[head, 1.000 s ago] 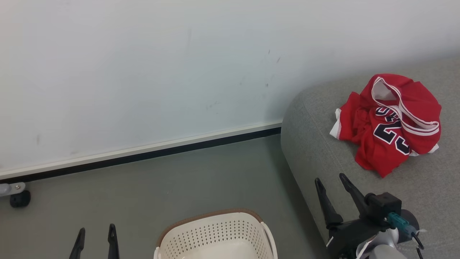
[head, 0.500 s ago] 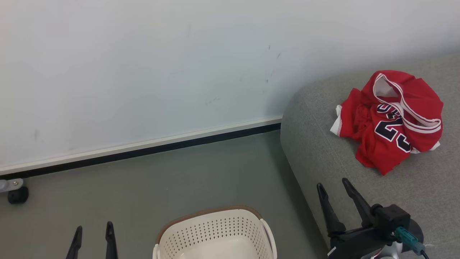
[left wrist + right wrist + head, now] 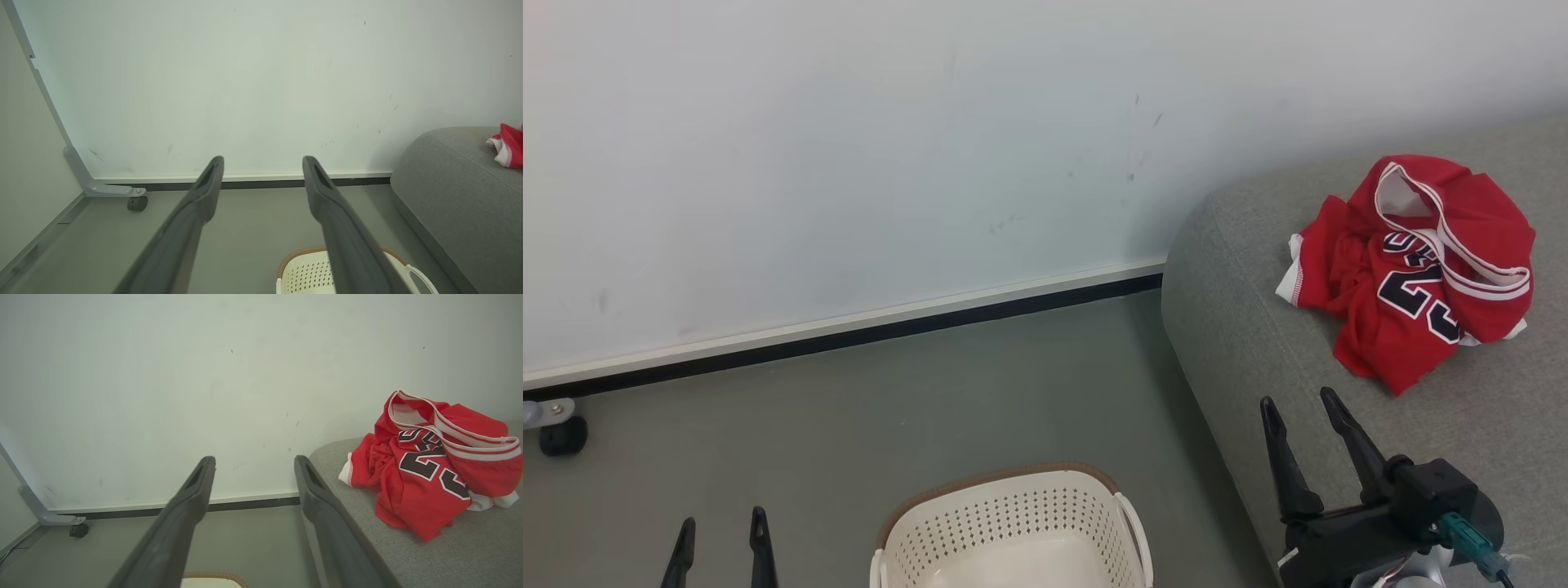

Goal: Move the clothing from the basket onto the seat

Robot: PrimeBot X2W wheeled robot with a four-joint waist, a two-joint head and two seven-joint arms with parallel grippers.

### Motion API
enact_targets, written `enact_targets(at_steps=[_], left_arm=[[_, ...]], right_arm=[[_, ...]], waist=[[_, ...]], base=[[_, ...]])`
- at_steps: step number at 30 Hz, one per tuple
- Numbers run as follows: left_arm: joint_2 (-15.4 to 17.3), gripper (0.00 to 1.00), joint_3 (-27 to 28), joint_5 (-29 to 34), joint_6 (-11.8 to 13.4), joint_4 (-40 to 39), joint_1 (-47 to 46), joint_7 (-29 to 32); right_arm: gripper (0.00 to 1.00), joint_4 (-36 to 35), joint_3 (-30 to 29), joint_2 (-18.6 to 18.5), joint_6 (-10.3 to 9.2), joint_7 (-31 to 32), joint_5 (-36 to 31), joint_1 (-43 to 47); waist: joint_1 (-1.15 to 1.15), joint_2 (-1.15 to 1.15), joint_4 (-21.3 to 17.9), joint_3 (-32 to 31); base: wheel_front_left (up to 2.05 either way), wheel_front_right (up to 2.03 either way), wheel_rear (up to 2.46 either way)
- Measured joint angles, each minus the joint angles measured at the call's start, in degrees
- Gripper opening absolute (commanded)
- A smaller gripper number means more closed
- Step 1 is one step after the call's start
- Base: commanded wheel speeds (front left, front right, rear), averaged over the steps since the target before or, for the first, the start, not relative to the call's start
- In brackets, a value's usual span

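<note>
The clothing (image 3: 1413, 269) is a crumpled red jersey with white trim and the number 23, lying on the seat (image 3: 1258, 343), a grey sofa at the right. In the right wrist view the clothing (image 3: 433, 469) rests on the seat (image 3: 470, 551) beyond and right of my fingers. The basket (image 3: 1013, 518), cream with a brown rim, stands on the floor at the bottom centre; the visible part of its inside is bare white plastic. My right gripper (image 3: 1297, 398) hangs open over the seat's front edge, short of the clothing. My left gripper (image 3: 722, 516) is open left of the basket.
A white wall with a black baseboard (image 3: 849, 351) runs behind the grey floor. A caster on a metal bracket (image 3: 556, 433) sits at the far left by the wall. In the left wrist view the basket (image 3: 306, 271) lies below my open left gripper (image 3: 262, 160).
The head view has shifted slightly. My right gripper has drifted a little to the right and my left gripper a little to the left. Both stay open; the clothing lies as before.
</note>
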Motion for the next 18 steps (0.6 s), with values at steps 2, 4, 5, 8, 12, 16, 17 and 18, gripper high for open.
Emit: enact_targets(at_steps=[2,4,5,8,12,16,17,18], left_arm=[[0.0,1.00,0.0,0.3,0.0,0.1,0.0,0.0],[0.0,1.00,0.1,0.5,0.0,0.1,0.0,0.0],[0.0,1.00,0.1,0.6,0.0,0.2,0.0,0.0],[0.1,1.00,0.2,1.0,0.0,0.2,0.0,0.0],[0.2,1.00,0.6,1.1,0.0,0.3,0.0,0.0],[0.2,1.00,0.7,1.3,0.0,0.3,0.0,0.1],[0.2,1.00,0.7,1.4,0.0,0.3,0.0,0.2],[0.2,1.00,0.7,1.4,0.0,0.4,0.0,0.4]], right_arm=[[1.00,-0.2,-0.5,0.2,0.00,0.0,-0.4,0.1],[1.00,-0.5,-1.0,0.4,0.00,0.0,-0.5,0.6],[1.00,-0.6,-1.1,0.4,0.00,0.0,-0.7,0.9],[1.00,-0.8,-1.6,0.7,0.00,0.0,-1.0,1.1],[1.00,-1.3,-2.6,0.8,0.00,0.0,-2.0,1.1],[1.00,-1.5,-3.2,0.9,-0.01,0.0,-2.5,1.1],[1.00,-1.6,-3.3,1.0,-0.01,0.0,-2.7,1.1],[1.00,-1.6,-3.3,1.0,-0.01,0.0,-2.9,1.1]], waist=[[0.00,0.00,0.0,0.1],[0.00,0.00,0.1,0.1],[0.00,0.00,0.1,0.2],[0.00,0.00,0.2,0.3],[0.00,0.00,0.3,0.6],[0.00,0.00,0.5,0.7],[0.00,0.00,0.5,0.7],[0.00,0.00,0.5,0.7]], base=[[0.00,0.00,0.00],[0.00,0.00,0.00],[0.00,0.00,0.00],[0.00,0.00,0.00],[0.00,0.00,0.00],[0.00,0.00,0.00],[0.00,0.00,0.00],[0.00,0.00,0.00]])
